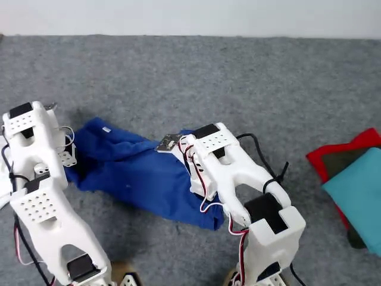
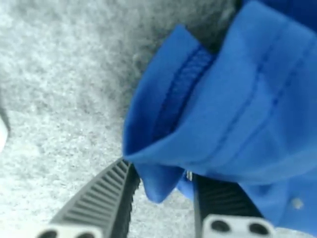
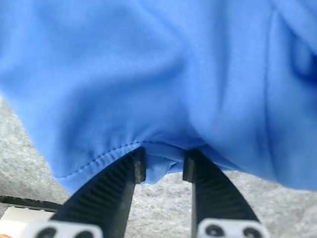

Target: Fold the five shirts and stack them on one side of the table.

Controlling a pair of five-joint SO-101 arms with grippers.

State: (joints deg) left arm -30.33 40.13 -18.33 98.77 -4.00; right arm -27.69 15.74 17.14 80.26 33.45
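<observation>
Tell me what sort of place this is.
Probably a robotics test bench for cloth folding: a grey felt-covered table, two white arms at its edge, a blue shirt laid out, folded shirts stacked aside.

the teal shirt [image 1: 360, 196] and red shirt [image 1: 317, 158] at the right edge of the counter [image 1: 238, 77] run off frame, and an arm [image 1: 229, 164] covers part of the blue shirt [image 1: 137, 173]

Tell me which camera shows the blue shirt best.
The high view: the crumpled blue fabric shirt lies spread on the grey felt table between both arms. The left wrist view gives a folded hem at the left end effector; the right wrist view, a bunched edge in the right end effector.
</observation>
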